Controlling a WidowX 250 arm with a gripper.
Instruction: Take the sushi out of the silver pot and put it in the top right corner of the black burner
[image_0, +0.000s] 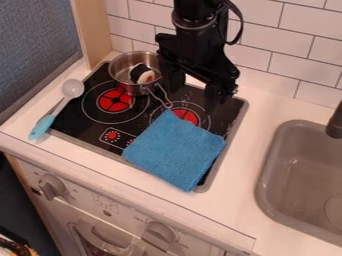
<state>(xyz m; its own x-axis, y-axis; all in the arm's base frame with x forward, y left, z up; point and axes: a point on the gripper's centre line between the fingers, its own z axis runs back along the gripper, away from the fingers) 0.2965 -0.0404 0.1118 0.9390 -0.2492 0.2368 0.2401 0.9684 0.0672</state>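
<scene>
The gripper (194, 91) hangs over the back right part of the black burner (80, 117), to the right of the silver pot. Its two fingers stand wide apart, with nothing seen between them. Inside the silver pot (122, 82), at the back left of the burner, lies the sushi (143, 75), black and white with a bit of orange. The pot's wire handle points toward the front right. Part of the burner's back right area is hidden behind the gripper.
A blue cloth (175, 150) covers the burner's front right part and overlaps its front edge. A spoon (50, 119) with a light blue handle lies along the left edge. The grey sink (300, 175) is at the right, and a tiled wall (277, 50) rises behind.
</scene>
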